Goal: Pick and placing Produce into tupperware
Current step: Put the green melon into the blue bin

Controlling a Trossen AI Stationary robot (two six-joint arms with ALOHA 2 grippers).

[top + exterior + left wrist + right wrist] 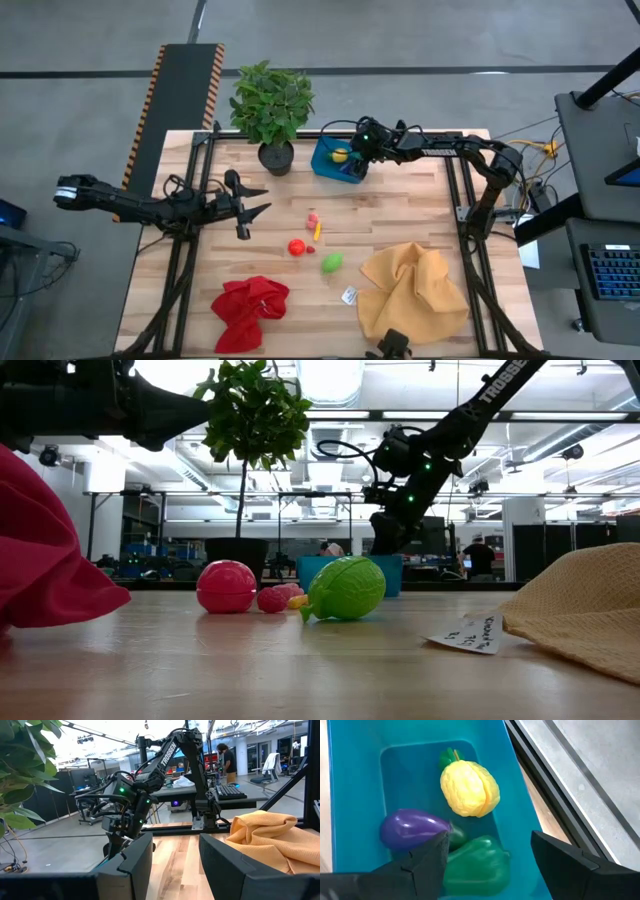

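right claw: right claw [485,857] hangs just over the tub [327,160] at the far side of the bench [400,215]; its fingers stand apart with nothing between them, the green pepper [477,865] lying below the gap.
left claw: left claw [252,200] waits above the bench's left part, fingers parted and empty, pointing toward the middle.
tub: teal, beside the plant [272,105]; inside lie a yellow piece [469,788], a purple piece [412,827] and the green pepper, all touching or nearly so.
loose produce: a red ball [296,247], a green piece [332,263], a small pink piece [313,217] and a thin orange-yellow piece [318,231] lie in the bench's middle, between the two arms.
key relation: the loose cluster lies on the near side of the tub, away from the right claw and toward the cloths; from the left claw it lies just off the fingertips, to that arm's front.
nearer arm: judged the left, since its claw already sits beside the cluster while the right must rise clear of the tub first.
long axis: the orange-yellow piece runs roughly near-to-far; the green piece lies slanted; the red ball has no long axis.
others: red cloth [250,312], yellow cloth [412,292] and a white tag [349,295] at the near edge.
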